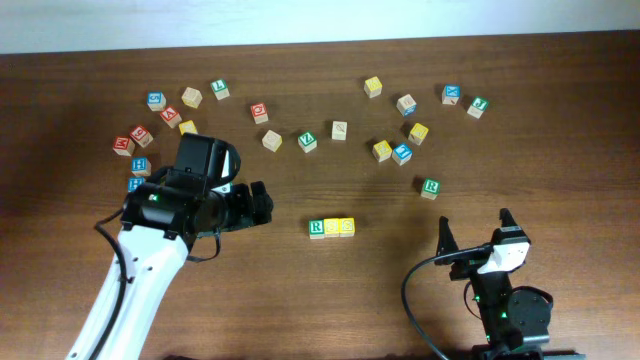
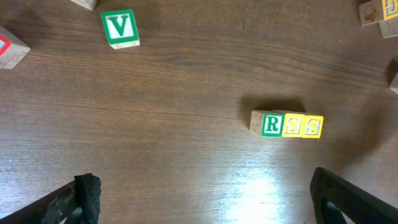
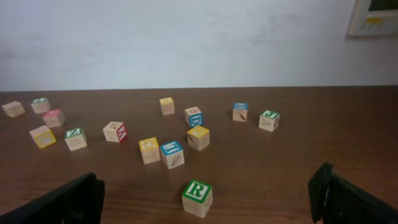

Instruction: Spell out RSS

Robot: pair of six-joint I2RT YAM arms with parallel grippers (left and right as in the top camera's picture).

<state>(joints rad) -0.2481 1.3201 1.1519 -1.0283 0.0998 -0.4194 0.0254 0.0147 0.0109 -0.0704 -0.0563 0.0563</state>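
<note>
Sitting on the table (image 1: 320, 300), the RSS row (image 1: 331, 228) read green R, then two yellow S cubes, all touching; the S letters were faint overhead. Left pincer (image 1: 264, 202), left of the row, gaped wide and empty, its fingertips visible in the wrist view. Right pincer (image 1: 476, 232), right of the row, was likewise wide.

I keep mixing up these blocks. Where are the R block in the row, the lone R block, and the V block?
R block in the row (image 2: 272, 124): left wrist view, its green top face.
Lone R block (image 3: 197, 190): right wrist view, its top face.
V block (image 2: 120, 27): left wrist view, top face.
</note>
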